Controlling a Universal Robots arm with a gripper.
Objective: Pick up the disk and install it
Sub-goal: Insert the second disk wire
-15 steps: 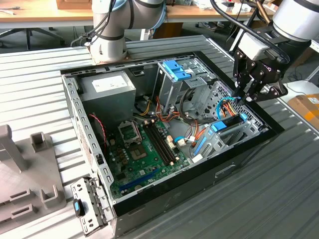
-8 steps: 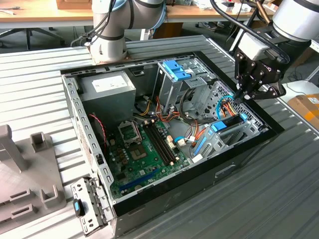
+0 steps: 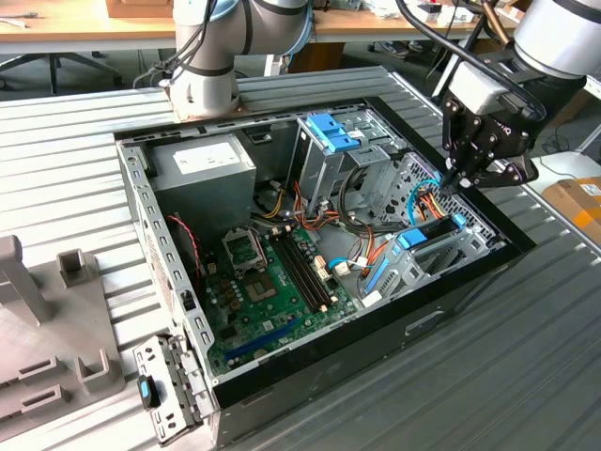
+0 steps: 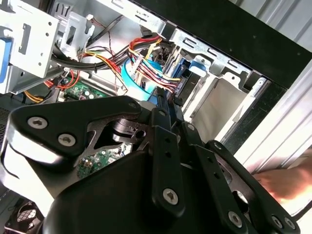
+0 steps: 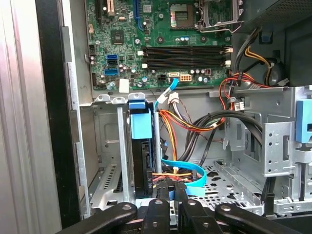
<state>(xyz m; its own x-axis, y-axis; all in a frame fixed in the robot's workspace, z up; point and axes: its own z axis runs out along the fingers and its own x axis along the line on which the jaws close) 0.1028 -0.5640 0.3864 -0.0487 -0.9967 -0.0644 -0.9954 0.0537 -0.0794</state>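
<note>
- Black and blue mark the disk, which sits on edge in the grey drive bay at the corner of the open computer case, on the exterior view's right.
- In the first wrist view the disk stands upright between the bay's metal walls, its blue tab uppermost.
- The pincer hovers just above the disk's far end, among the orange and blue cables.
- Its fingers sit close together, nearly closed, with the blue cable's end between them; whether they touch the disk I cannot tell.
- The case lies on a ribbed metal tabletop.
</note>
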